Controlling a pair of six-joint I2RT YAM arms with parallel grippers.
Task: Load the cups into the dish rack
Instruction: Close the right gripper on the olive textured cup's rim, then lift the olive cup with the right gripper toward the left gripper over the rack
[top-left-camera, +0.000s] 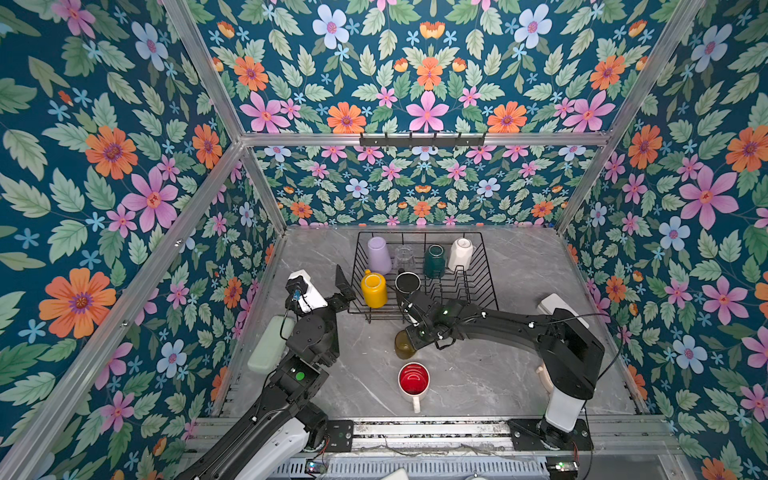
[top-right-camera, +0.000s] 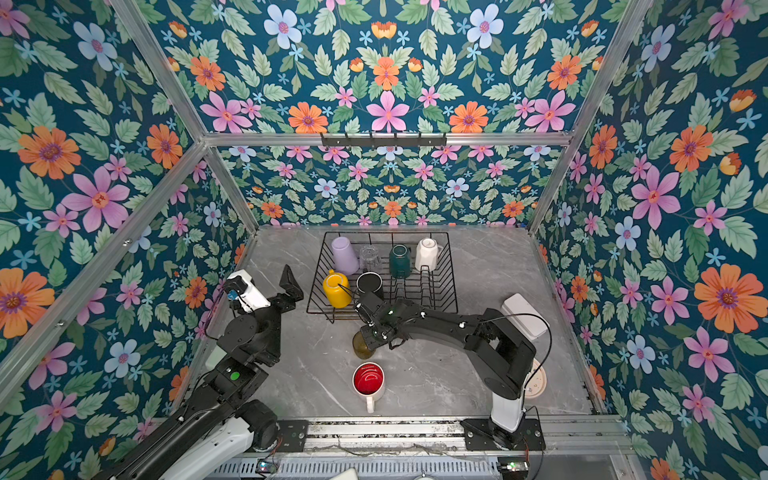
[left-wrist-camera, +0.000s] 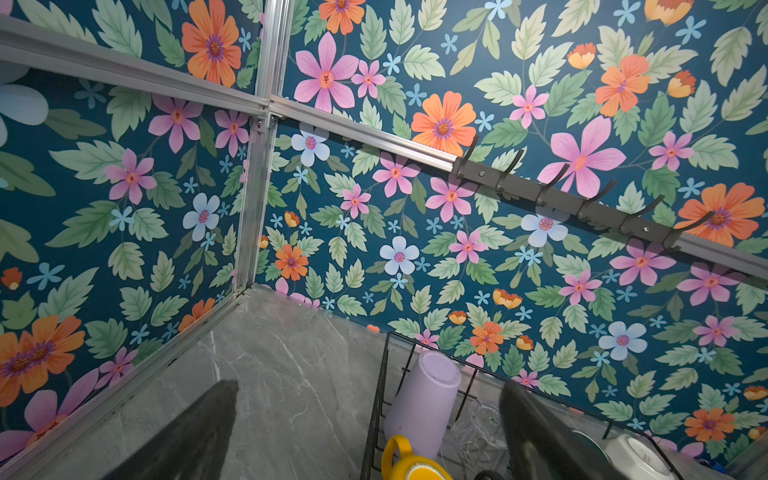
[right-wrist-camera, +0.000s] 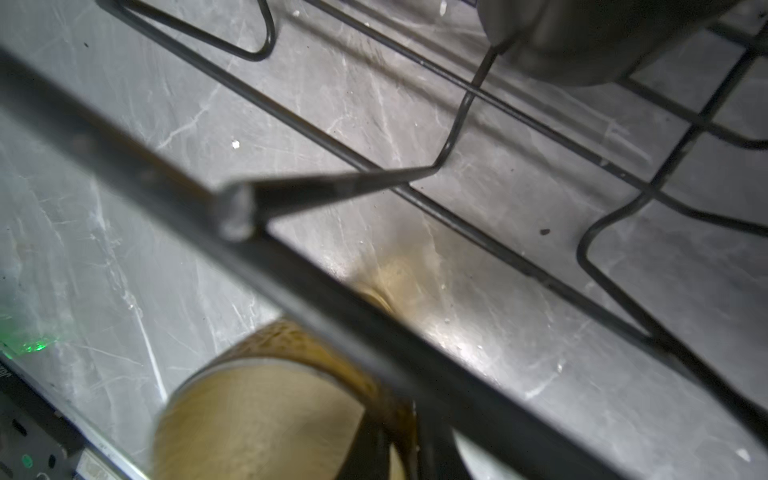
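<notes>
Firmly in right claw (top-left-camera: 411, 341): olive glass (top-left-camera: 402, 348)

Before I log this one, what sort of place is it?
Probably a staged kitchen-style robot booth, not a real home: floral wallpaper panels on an aluminium frame, a marble-look tabletop, and a black wire dish rack.

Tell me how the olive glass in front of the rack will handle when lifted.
The olive glass looks smooth and see-through, so it is probably slippery and breakable. The right gripper seems to pinch only its rim wall, so it may swing or tilt. It sits close to the dish rack wires; a knock seems possible.
</notes>
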